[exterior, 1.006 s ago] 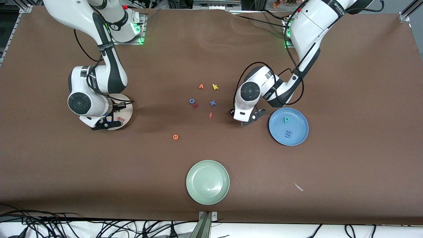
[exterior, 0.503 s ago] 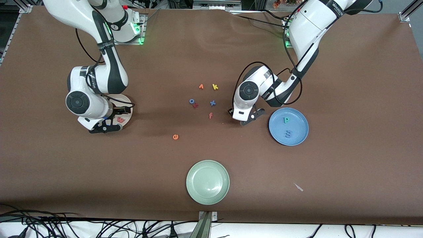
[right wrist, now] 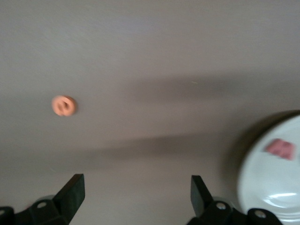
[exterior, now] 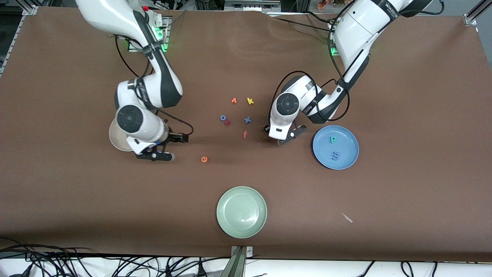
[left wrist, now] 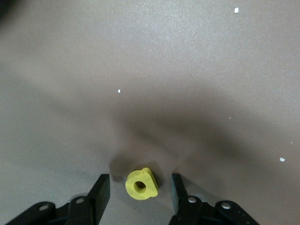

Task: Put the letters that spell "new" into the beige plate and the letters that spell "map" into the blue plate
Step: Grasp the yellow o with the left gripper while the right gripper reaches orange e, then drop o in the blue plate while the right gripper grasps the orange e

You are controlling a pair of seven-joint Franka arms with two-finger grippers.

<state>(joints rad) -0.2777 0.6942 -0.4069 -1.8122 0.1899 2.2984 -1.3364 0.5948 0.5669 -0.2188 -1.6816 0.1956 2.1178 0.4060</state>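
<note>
A yellow a (left wrist: 141, 184) lies on the brown cloth between the fingers of my left gripper (left wrist: 139, 182). The jaws are open, with a gap on each side of the letter. That gripper (exterior: 285, 138) is low beside the blue plate (exterior: 348, 154), which holds a teal p (exterior: 333, 140) and a blue m (exterior: 335, 156). My right gripper (exterior: 169, 148) is wide open and holds nothing, between the beige plate (exterior: 114, 135) and the orange e (exterior: 204, 159). The right wrist view shows the e (right wrist: 64, 105) and a salmon w (right wrist: 281, 148) in the beige plate (right wrist: 262, 197).
Loose letters lie mid-table: an orange v (exterior: 233, 100), a yellow k (exterior: 250, 101), a blue o (exterior: 223, 117), a blue x (exterior: 247, 120) and an orange f (exterior: 245, 134). A pale green plate (exterior: 241, 211) stands nearest the front camera.
My right gripper opened over the beige plate, left the w there and swung toward the orange e. My left gripper's jaws have narrowed around the yellow a.
</note>
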